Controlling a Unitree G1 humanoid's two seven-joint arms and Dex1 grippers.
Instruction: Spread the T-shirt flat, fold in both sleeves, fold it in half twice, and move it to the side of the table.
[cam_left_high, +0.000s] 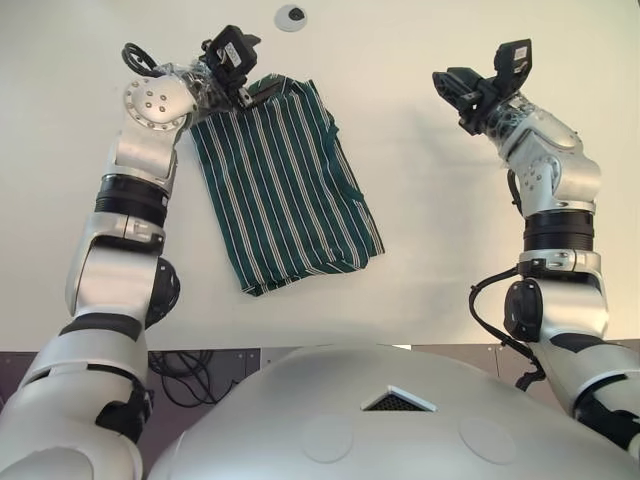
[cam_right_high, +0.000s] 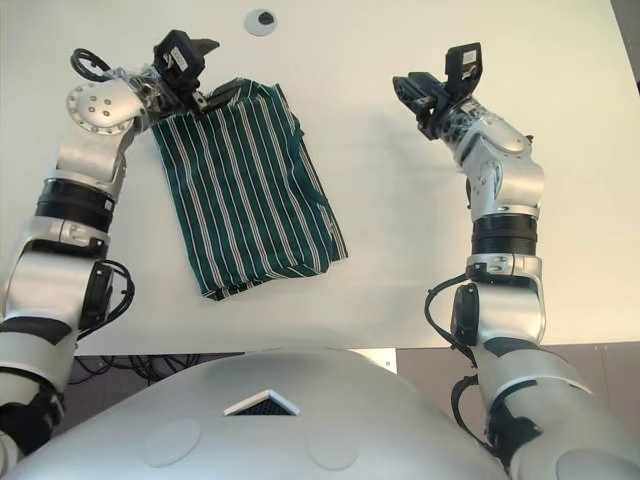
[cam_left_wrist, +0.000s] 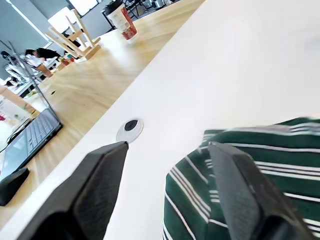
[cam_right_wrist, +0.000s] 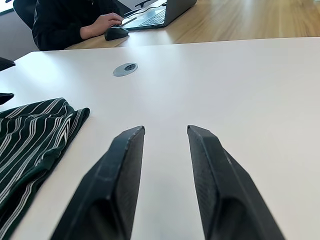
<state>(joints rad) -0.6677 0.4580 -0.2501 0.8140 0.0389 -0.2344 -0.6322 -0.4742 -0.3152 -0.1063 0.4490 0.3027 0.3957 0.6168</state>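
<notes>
A: What is it working on?

B: A plain white counter (cam_left_high: 450, 300). The T-shirt (cam_left_high: 285, 190) lies left of centre. It is dark green with thin pale stripes and already gathered into a layered, roughly rectangular packet that sits askew.

A: How will it handle?

B: I'd say light, soft and limp, with no stiffness to hold a fold. The layers will likely slide on each other and on the smooth top, so a one-sided tug could undo the packet. Nothing about it is fragile.

A: Where should it be gripped?

B: At an edge or corner, pinching every layer together. The near hem shows loose, uneven layers, while the far edge looks tidier.

A: And the pincers?

B: The left pincer (cam_left_wrist: 169, 147) is at that far corner with its fingers wide apart. The striped cloth lies between them and under one finger, and as far as I can see it is not clamped. The right pincer (cam_right_wrist: 166, 131) hangs over bare counter, well apart from the shirt, also spread and holding nothing.

A: Is there any writing?

B: I can make out none on the shirt — no tag or label. Farther off there is a round cable grommet (cam_left_high: 291, 16) set in the counter. Beyond it is a wooden table with a laptop (cam_right_wrist: 160, 15), a mouse (cam_right_wrist: 116, 33) and a cup (cam_left_wrist: 122, 20) whose print is too small to read.
</notes>
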